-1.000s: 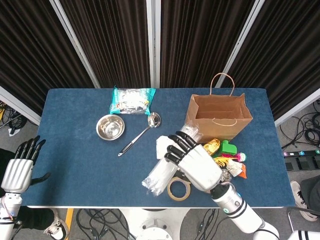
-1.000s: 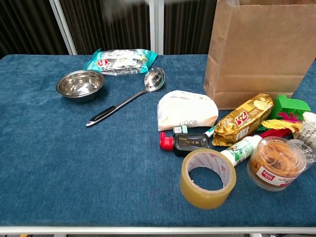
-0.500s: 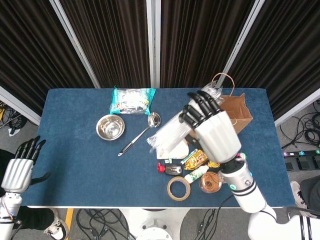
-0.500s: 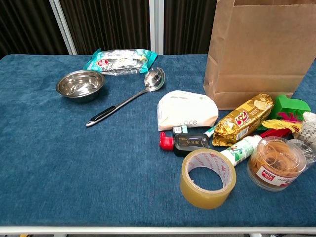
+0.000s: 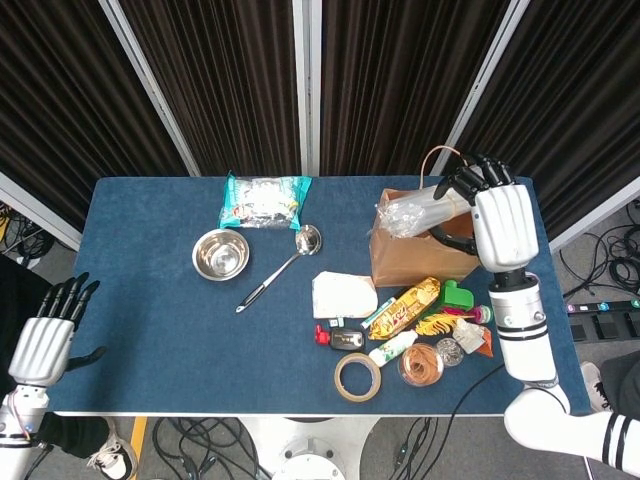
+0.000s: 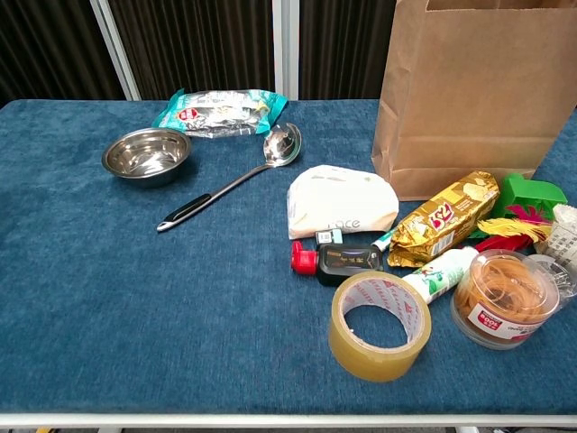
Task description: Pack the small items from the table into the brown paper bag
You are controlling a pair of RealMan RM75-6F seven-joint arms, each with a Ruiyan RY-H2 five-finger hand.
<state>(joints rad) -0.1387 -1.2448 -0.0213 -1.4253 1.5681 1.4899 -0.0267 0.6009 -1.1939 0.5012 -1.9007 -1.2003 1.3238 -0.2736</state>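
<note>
Left hand (image 5: 42, 345): off the table's (image 5: 150, 330) left edge, fingers spread, holding nothing. Table centre: steel bowl (image 5: 221, 254), ladle (image 5: 280, 268), white pouch (image 5: 343, 296), tape roll (image 5: 358, 377) and a cluster of small items. Right hand (image 5: 497, 222): holds a clear plastic packet (image 5: 420, 211) over the mouth of the brown paper bag (image 5: 412, 256), which stands upright at the right.

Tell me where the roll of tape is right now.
In the head view, the tape roll lies at the table's front edge, right of centre, beside the rubber band tub.

Ladle (image 5: 283, 266) lies right of bowl (image 5: 221, 254) (bag (image 5: 420, 252) rightmost).
</note>
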